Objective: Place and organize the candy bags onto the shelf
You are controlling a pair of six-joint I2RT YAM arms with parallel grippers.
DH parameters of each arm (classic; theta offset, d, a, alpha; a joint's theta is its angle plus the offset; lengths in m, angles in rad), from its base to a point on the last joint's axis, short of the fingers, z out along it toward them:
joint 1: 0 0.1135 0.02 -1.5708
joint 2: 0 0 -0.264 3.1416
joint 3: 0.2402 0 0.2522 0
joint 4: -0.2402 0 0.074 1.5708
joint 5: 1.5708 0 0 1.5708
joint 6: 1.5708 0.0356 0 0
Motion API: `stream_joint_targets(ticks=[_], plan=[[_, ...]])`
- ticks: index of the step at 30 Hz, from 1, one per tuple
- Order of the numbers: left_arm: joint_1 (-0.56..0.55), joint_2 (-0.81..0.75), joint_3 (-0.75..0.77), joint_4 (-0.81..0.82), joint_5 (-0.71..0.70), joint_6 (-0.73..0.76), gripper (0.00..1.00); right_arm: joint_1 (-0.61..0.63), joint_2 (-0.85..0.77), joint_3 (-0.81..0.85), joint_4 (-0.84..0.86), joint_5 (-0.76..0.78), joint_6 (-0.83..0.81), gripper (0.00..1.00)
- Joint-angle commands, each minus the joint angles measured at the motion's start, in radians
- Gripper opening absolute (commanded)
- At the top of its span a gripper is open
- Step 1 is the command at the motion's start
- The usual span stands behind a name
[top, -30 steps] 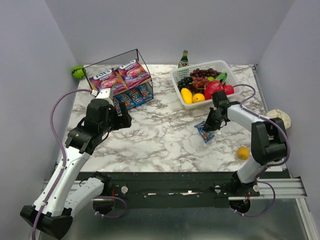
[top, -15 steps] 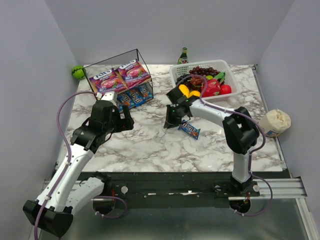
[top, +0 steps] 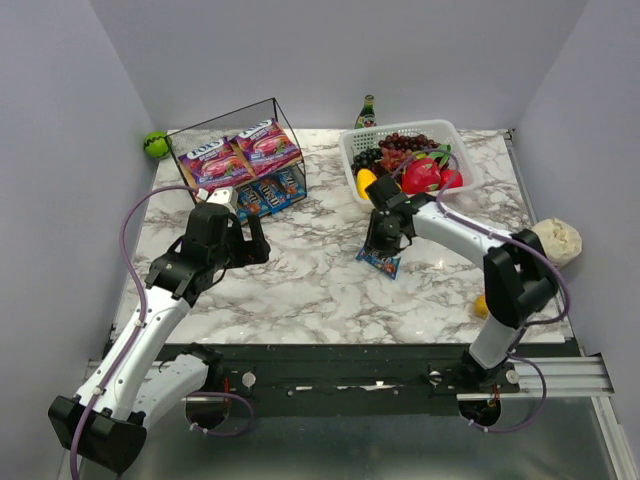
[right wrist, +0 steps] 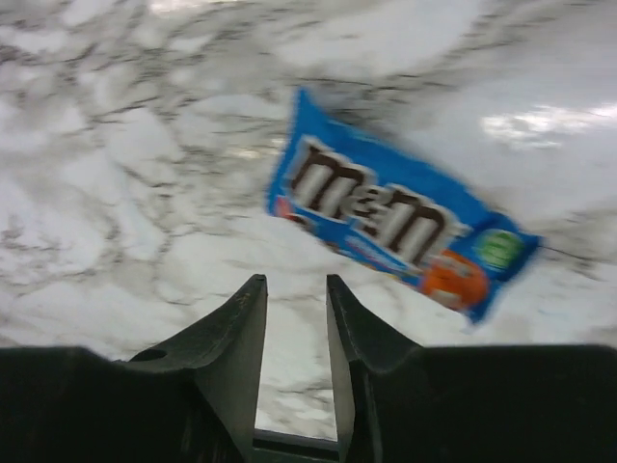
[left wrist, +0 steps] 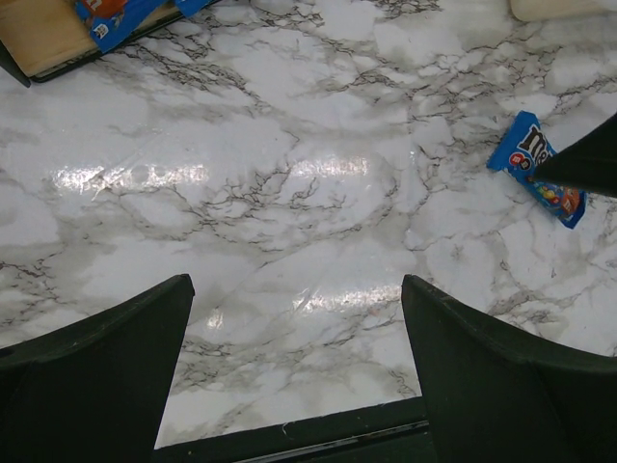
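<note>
While one blue packet lies loose, the job looks nearly done. The marble bench (top: 300,285) fills the middle of the frame. At its upper left sits the shelf (top: 222,116), its top tier carrying the two purple bags (top: 235,152) side by side. The row of blue packets (top: 265,195) lies on the lower board.

The stray packet (right wrist: 395,217) lies flat right of centre, well apart from the shelf. The right pincer (right wrist: 296,285) hangs just beside it, all but clenched and grasping nothing. The left pincer (left wrist: 297,289) hovers near the shelf's front, spread wide and empty.

I'd say the step in hand is picking up that stray. To do it well, the right fingers should part first and straddle the packet's short width. They should then press down to the bench, since a flat, slippery wrapper may skate away from a shallow pinch. It belongs with the row on the lower board.

Brown "m&m" lettering reads plainly on the stray wrapper, which has a green roundel and an orange patch at one end. From above, the purple bags' white logos are too small to read.
</note>
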Motion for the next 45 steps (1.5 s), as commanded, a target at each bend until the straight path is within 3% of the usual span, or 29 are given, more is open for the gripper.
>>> stream_joint_targets(ticks=[1, 4, 10, 21, 23, 31, 37, 45], plan=[[0.007, -0.002, -0.008, 0.023, 0.022, -0.004, 0.99, -0.051, -0.122, -0.124, -0.097, 0.217, 0.002, 0.56], [0.007, 0.002, -0.011, 0.022, 0.021, -0.002, 0.99, -0.080, -0.150, -0.154, -0.099, 0.261, -0.023, 0.62], [0.007, 0.011, -0.009, 0.020, 0.018, 0.002, 0.99, -0.114, -0.090, -0.161, -0.036, 0.215, -0.035, 0.56], [0.007, 0.005, -0.011, 0.006, -0.005, 0.004, 0.99, -0.111, -0.031, -0.172, 0.088, 0.009, 0.015, 0.04], [0.007, 0.002, -0.015, 0.009, -0.007, 0.002, 0.99, -0.090, -0.015, -0.160, 0.111, -0.049, 0.046, 0.01], [0.007, 0.005, -0.035, 0.016, -0.007, -0.007, 0.99, 0.145, 0.139, 0.033, 0.177, -0.183, 0.224, 0.01], [0.007, 0.027, -0.092, 0.069, 0.025, -0.015, 0.95, 0.226, 0.229, 0.170, 0.179, -0.209, 0.247, 0.05], [0.006, 0.122, -0.201, 0.221, 0.139, -0.053, 0.52, 0.230, 0.232, 0.133, 0.171, -0.170, 0.207, 0.24]])
